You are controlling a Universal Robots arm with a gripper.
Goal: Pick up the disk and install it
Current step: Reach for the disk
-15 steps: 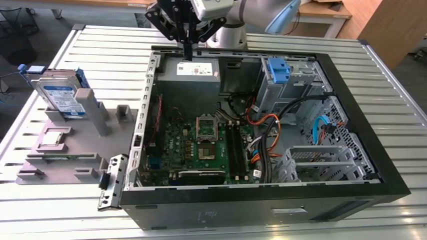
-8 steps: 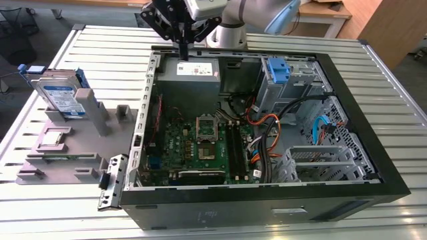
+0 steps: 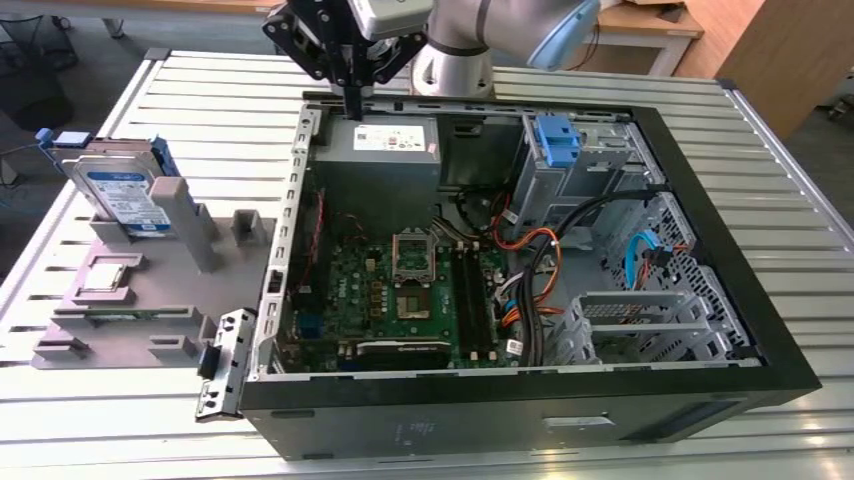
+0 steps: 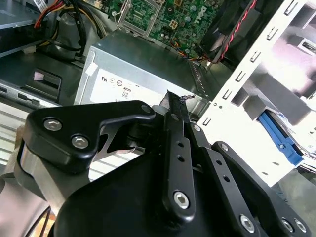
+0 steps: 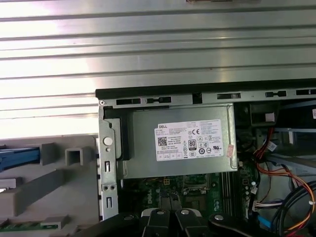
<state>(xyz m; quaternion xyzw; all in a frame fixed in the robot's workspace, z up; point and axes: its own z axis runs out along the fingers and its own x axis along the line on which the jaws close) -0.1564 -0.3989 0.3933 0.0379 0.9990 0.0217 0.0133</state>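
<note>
Silver disk (image 3: 123, 190): stands upright in the grey holder (image 3: 147, 292) on the slatted tabletop (image 3: 200, 90), at the exterior view's left, outside the computer case (image 3: 534, 395).
Black claw (image 3: 354, 108): fingers pressed together, holding nothing, just over the grey power supply (image 3: 387, 140) in the case's corner, well apart from the disk.

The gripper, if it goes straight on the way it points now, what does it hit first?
Probably the grey power-supply box: the gripper points down over its labelled top, near the case rim. Depth is unclear, so it could clip that rim instead.
</note>
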